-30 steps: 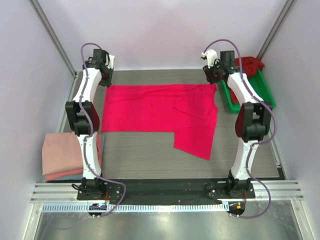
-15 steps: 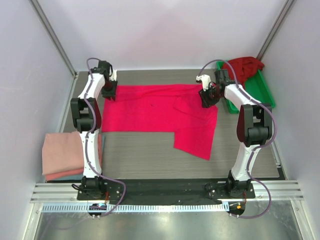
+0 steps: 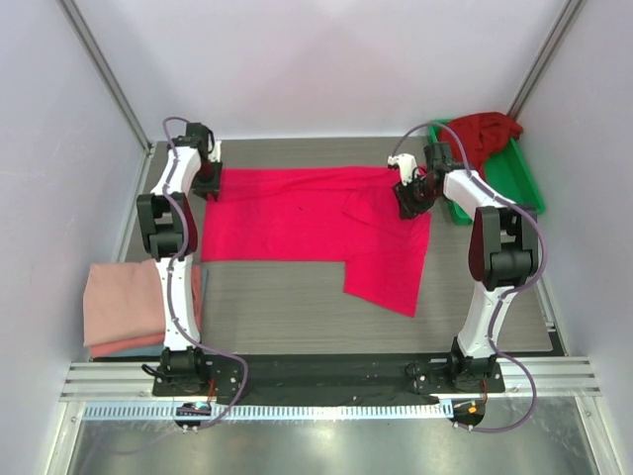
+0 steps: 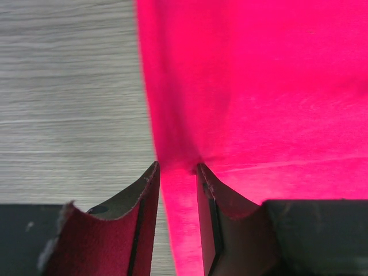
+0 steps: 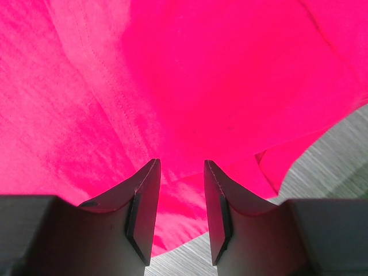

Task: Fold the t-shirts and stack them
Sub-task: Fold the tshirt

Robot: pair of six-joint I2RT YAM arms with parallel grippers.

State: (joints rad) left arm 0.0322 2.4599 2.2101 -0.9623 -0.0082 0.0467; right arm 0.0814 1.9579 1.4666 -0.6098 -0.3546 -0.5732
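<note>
Top view: bright pinkish-red t-shirt [image 3: 297, 218] lies spread flat on the table [image 3: 287, 307], centre to 12 o'clock. Its right portion is doubled over and a flap hangs down toward 5 o'clock. Left gripper [image 3: 209, 184] sits on the shirt's 10 o'clock corner, right gripper [image 3: 409, 202] on the 2 o'clock corner. In the left wrist view the cloth edge funnels into a puckered ridge between the jaws, but that claw is still part open, not clenched on the shirt corner. In the right wrist view the jaws stand apart with cloth filling the gap and the hem just below the tips. Can't tell if it's clamped or only straddling the fabric. Pale salmon-pink folded stack [image 3: 124, 302] is parked at 8 o'clock. Crimson t-shirt [image 3: 490, 129] is bunched in the green tray [image 3: 521, 176] at 2 o'clock, not yet folded. My read of the step: early-to-mid fold of the bright shirt, with both far corners being taken for a lengthwise fold. Next move probably needs a confirmed two-handed pinch through all layers. Then lift both corners together and carry them toward 6 o'clock at matched speed, keeping the far hem taut so it lands square on the near hem. Risk: the right side slips and the fold skews.
</note>
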